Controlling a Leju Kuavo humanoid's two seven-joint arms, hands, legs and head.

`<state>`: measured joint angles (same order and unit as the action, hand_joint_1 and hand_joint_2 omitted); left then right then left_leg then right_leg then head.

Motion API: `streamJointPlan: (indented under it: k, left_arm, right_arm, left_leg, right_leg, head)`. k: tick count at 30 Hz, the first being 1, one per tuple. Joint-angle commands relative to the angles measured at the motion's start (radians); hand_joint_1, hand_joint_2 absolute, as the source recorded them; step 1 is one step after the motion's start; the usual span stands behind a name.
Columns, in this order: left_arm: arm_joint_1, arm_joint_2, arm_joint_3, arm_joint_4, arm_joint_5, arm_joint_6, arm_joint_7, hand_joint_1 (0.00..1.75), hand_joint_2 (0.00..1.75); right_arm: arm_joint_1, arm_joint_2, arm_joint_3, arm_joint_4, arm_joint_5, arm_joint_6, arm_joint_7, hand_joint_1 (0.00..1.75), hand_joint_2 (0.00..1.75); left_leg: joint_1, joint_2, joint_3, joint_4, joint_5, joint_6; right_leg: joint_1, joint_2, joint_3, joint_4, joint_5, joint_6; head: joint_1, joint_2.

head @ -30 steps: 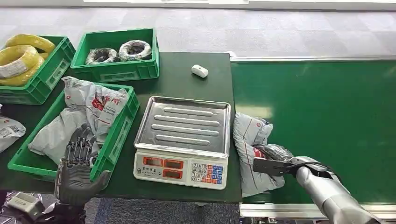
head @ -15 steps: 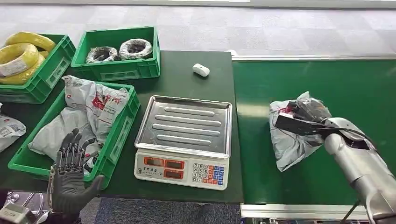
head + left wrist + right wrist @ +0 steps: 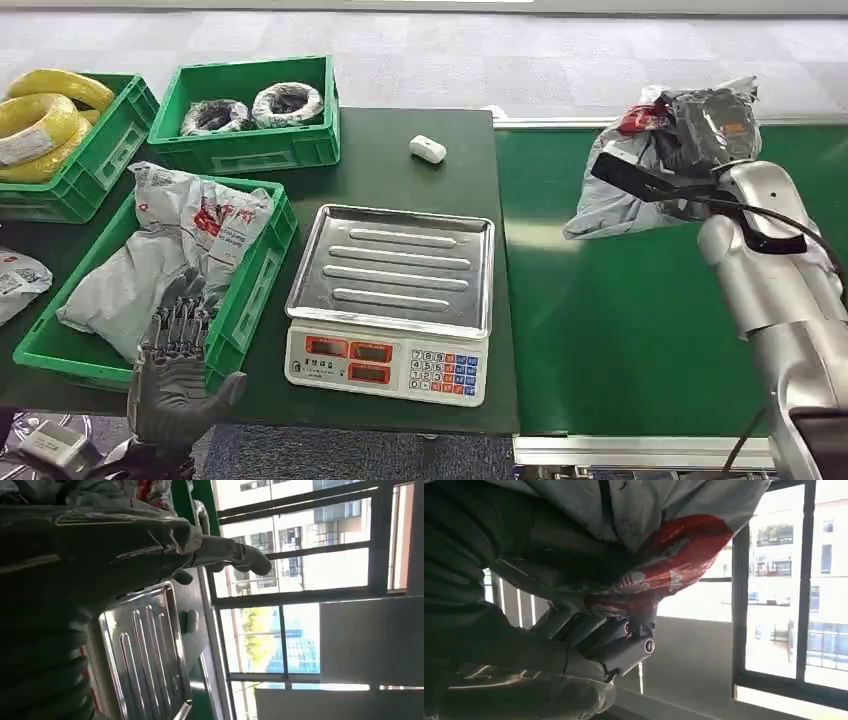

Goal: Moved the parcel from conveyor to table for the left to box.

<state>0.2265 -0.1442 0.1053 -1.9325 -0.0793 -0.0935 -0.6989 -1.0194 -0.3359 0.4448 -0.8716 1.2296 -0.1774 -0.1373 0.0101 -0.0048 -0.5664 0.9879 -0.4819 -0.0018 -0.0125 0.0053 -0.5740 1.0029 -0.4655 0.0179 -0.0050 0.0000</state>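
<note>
The right hand [image 3: 712,128] is squeezing the grey parcel [image 3: 640,190] tight, so it is hanging in the air above the green conveyor [image 3: 650,330]. The left hand [image 3: 175,360] is holding nothing, fingers spread, waiting beside the green box [image 3: 255,285] on the table [image 3: 400,180].
</note>
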Motion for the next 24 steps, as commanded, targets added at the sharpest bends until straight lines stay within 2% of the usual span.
streamJointPlan:
  k: [1, 5, 11, 18, 24]
  left_arm:
    - [-0.188, 0.015, -0.11, 0.273, -0.012, -0.056, 0.001, 0.0, 1.75]
    - [-0.217, 0.016, -0.132, 0.301, -0.016, -0.066, 0.007, 0.0, 1.75]
    - [-0.241, 0.017, -0.128, 0.32, -0.017, -0.071, 0.008, 0.0, 1.75]
    - [-0.246, 0.013, -0.118, 0.327, -0.015, -0.081, 0.009, 0.0, 1.75]
    - [-0.247, 0.013, -0.118, 0.329, -0.015, -0.082, 0.009, 0.0, 1.75]
  right_arm:
    - [-0.266, 0.379, 0.17, 0.385, 0.113, -0.02, 0.016, 1.75, 1.75]
    - [-0.232, 0.436, 0.188, 0.389, 0.097, -0.038, -0.018, 1.75, 1.75]
    - [-0.19, 0.477, 0.21, 0.359, 0.067, -0.035, -0.062, 1.75, 1.75]
    - [-0.149, 0.487, 0.233, 0.299, 0.033, -0.033, -0.105, 1.75, 1.75]
    - [-0.136, 0.486, 0.24, 0.286, 0.034, -0.034, -0.098, 1.75, 1.75]
  left_leg:
    - [-0.002, 0.007, 0.003, -0.002, 0.0, -0.001]
    - [0.0, 0.005, 0.004, -0.002, 0.001, -0.002]
    - [0.0, 0.002, 0.002, -0.002, 0.002, -0.001]
    - [0.0, 0.001, 0.001, -0.001, 0.002, -0.002]
    - [0.001, -0.001, 0.001, -0.001, 0.002, -0.002]
  right_leg:
    - [-0.002, 0.006, -0.002, 0.001, 0.001, -0.001]
    - [0.0, 0.004, -0.001, 0.001, 0.001, -0.002]
    - [0.0, 0.001, 0.0, 0.001, 0.0, -0.001]
    - [0.0, 0.0, -0.001, 0.0, 0.001, -0.002]
    - [0.001, -0.001, 0.0, 0.0, 0.0, -0.002]
  head:
    - [0.0, 0.0]
    - [0.0, 0.0]
    - [0.0, 0.0]
    - [0.0, 0.0]
    - [0.0, 0.0]
